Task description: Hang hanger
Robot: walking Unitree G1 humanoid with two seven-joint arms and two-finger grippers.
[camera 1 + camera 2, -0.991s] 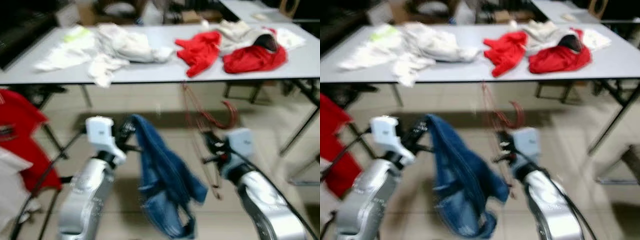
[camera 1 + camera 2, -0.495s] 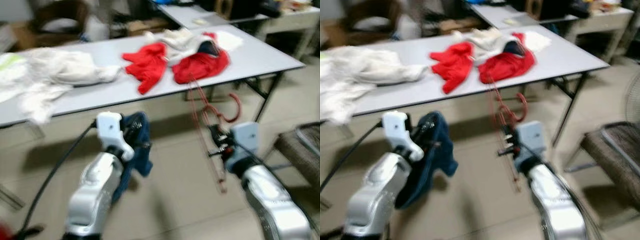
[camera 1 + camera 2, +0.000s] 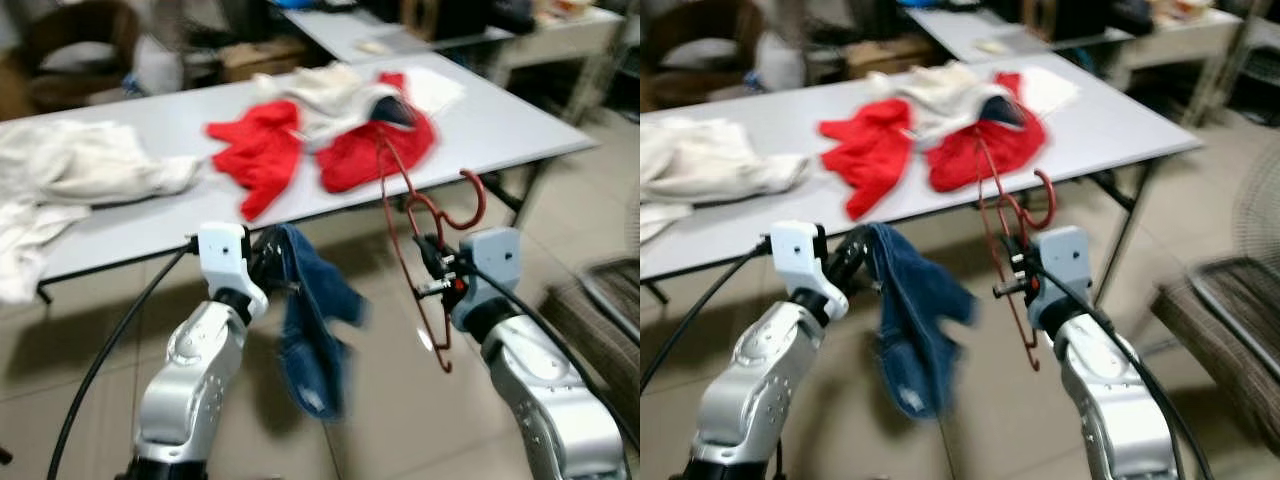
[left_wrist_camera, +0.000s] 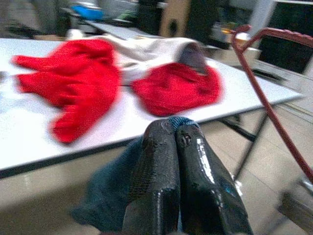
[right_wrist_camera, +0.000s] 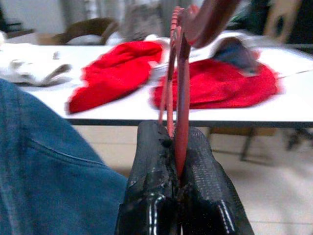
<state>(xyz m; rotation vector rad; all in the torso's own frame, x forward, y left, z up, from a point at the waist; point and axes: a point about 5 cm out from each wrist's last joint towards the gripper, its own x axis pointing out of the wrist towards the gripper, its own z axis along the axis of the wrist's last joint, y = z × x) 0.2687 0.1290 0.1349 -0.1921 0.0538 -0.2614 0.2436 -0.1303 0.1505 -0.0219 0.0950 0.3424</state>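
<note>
- The red hanger point(image 3: 420, 235) hangs upright in the air before the table's point(image 3: 520, 120) near edge.
- Judged light, thin and stiff; it will likely swing, so grip its frame bar.
- The right gripper point(image 5: 178, 147) is clamped fully on that bar.
- The left gripper point(image 4: 176, 142) is pinched closed on blue jeans point(image 3: 310, 330).

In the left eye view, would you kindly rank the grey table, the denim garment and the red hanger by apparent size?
1. Grey table, though farther off.
2. Denim garment, hanging from the left gripper.
3. Red hanger, thin wire held in the right gripper; taller than the denim, but covering less area.
</note>
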